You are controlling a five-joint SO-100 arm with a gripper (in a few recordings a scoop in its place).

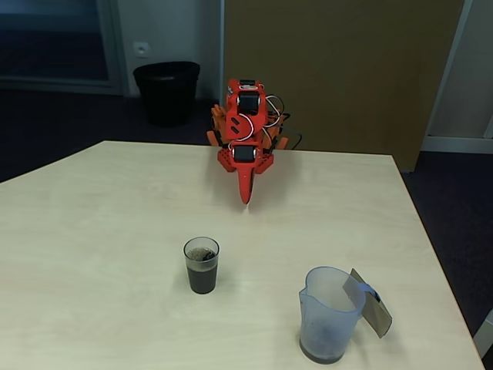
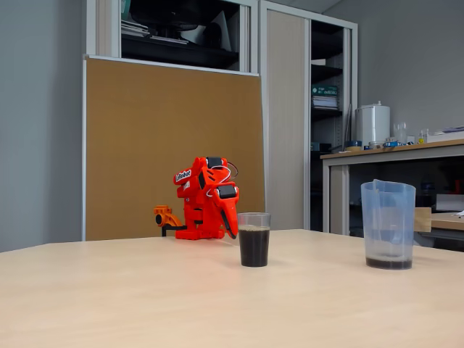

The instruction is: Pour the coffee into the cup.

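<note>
Arm folded, jaws stay shut; cup (image 1: pixel 202 266) holds coffee (image 2: pixel 254 246).

Pale wood counter (image 1: pixel 92 231), wide and bare at its left in a fixed view. Translucent jug (image 1: pixel 331 312) with spout and handle stands upright near the counter's front right corner. Black bin (image 1: pixel 166 91) on the floor behind the counter. Brown board (image 2: pixel 170 148) behind the counter, shelving (image 2: pixel 330 109) to its right.
</note>
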